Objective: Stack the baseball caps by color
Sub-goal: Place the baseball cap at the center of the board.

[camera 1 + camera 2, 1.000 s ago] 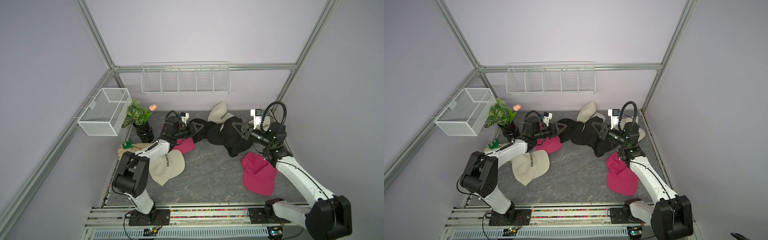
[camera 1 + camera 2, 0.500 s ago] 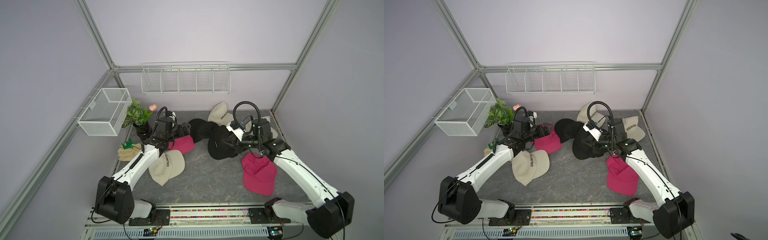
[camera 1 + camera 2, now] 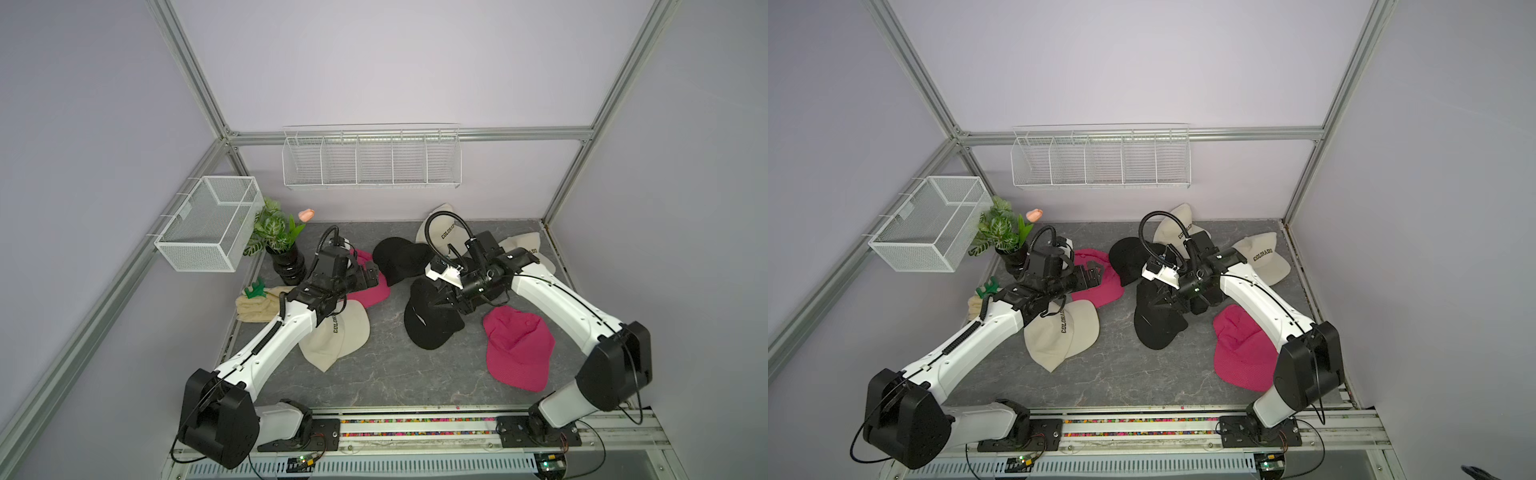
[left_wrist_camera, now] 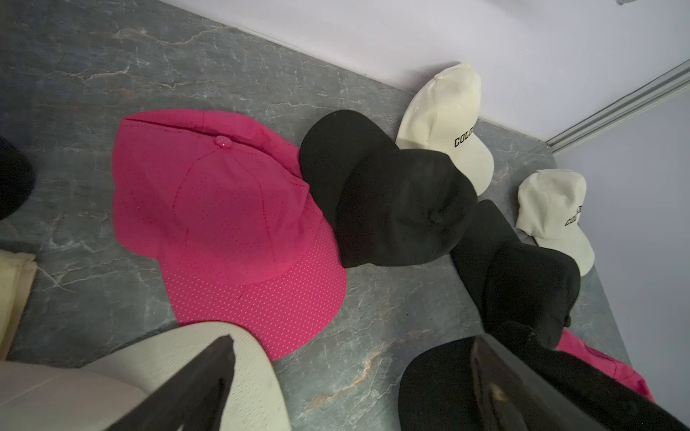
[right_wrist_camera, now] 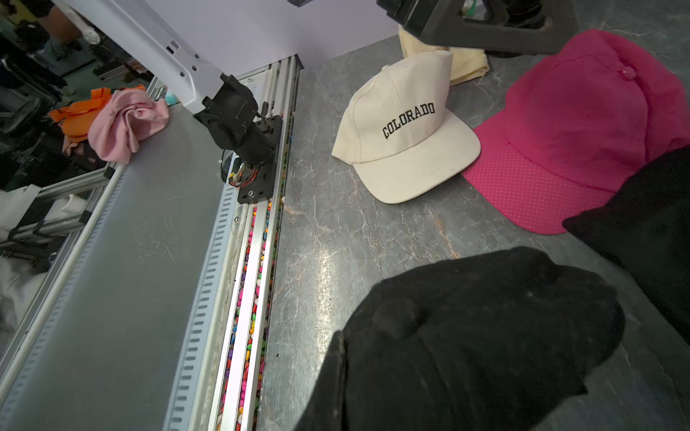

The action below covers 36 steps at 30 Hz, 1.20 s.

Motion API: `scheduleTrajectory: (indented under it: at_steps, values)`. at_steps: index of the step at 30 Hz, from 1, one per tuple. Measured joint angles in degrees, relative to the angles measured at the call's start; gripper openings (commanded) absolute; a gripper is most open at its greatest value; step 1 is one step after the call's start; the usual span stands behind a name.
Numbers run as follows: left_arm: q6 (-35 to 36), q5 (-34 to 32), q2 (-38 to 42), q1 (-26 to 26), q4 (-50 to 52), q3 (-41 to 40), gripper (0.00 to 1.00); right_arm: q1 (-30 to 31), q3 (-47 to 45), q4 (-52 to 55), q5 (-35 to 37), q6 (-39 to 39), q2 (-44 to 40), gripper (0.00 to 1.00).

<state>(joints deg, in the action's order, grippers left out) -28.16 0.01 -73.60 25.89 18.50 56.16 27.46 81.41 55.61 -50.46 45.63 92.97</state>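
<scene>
Potted plant (image 3: 276,237) at table (image 3: 374,374) rear left, towel (image 3: 257,309) before it, lettered cap (image 3: 349,332) right of towel, mesh cap (image 3: 374,291) behind it, plain cap (image 3: 432,328) at centre, further plain caps (image 3: 395,259) behind, second mesh cap (image 3: 517,353) front right

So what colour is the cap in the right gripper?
Plain black cap; shows best in the right wrist view.

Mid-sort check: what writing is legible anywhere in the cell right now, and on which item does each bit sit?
"COLORADO": black letters on the front cream cap.
"COLORADO": black letters on the back-right cream cap.
"COLORAD", last letter hidden: on the rearmost cream cap.
No other text is legible in any view.
</scene>
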Motion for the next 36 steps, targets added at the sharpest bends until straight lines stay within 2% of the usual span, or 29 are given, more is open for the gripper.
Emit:
scheduleTrajectory:
  at_steps: [2, 5, 8, 11, 15, 17, 20, 21, 22, 23, 26, 32, 36]
  values:
    - [-0.2, -1.3, 0.9, 0.0, 0.7, -0.3, 1.00, -0.2, 2.9, 4.2, -0.6, 3.7, 3.5, 0.07]
    - [-1.1, -2.9, 3.2, 0.0, 0.5, -1.6, 1.00, -1.2, 9.3, 11.1, -0.7, 8.4, 10.7, 0.17]
    - [-1.2, -2.4, 5.4, 0.0, -0.7, -4.0, 1.00, -2.4, 17.2, 17.1, -0.3, 11.5, 18.5, 0.22]
    - [-1.2, -0.7, 5.1, 0.0, -0.2, -4.7, 1.00, -3.3, 25.1, 22.2, 1.1, 13.6, 25.4, 0.25]
    - [-1.1, 4.4, 3.7, 0.0, -1.0, -4.8, 1.00, -3.9, 37.1, 28.9, 3.4, 15.2, 33.6, 0.39]
    - [-1.1, 7.0, 2.6, 0.0, -2.2, -5.5, 1.00, -4.1, 42.6, 30.6, 5.3, 13.9, 37.0, 0.52]
    - [-1.3, 10.0, 1.1, 0.2, -3.9, -7.7, 1.00, -4.1, 50.1, 30.1, 10.5, 8.3, 41.0, 0.82]
    - [-1.3, 10.7, 0.7, 0.3, -4.0, -8.3, 1.00, -4.1, 51.5, 29.2, 12.4, 5.8, 41.4, 0.97]
    - [-1.3, 11.3, 0.2, 0.3, -4.2, -8.7, 1.00, -4.1, 51.8, 27.8, 14.4, 3.0, 41.4, 0.89]
    - [-1.3, 11.8, -0.1, 0.4, -4.2, -9.0, 1.00, -4.2, 51.7, 26.1, 16.5, 0.4, 41.0, 0.89]
    - [-1.3, 12.7, -1.0, 0.4, -5.0, -9.2, 1.00, -4.3, 45.6, 17.4, 23.0, -10.2, 36.9, 0.89]
    - [-1.3, 14.5, -3.5, 0.4, -7.0, -9.2, 1.00, -5.1, 12.4, -10.3, 29.7, -33.1, 15.5, 0.89]
    - [-0.9, 15.1, -5.8, 0.7, -7.5, -9.2, 1.00, -5.1, -6.0, -28.1, 32.0, -46.8, 2.8, 0.89]
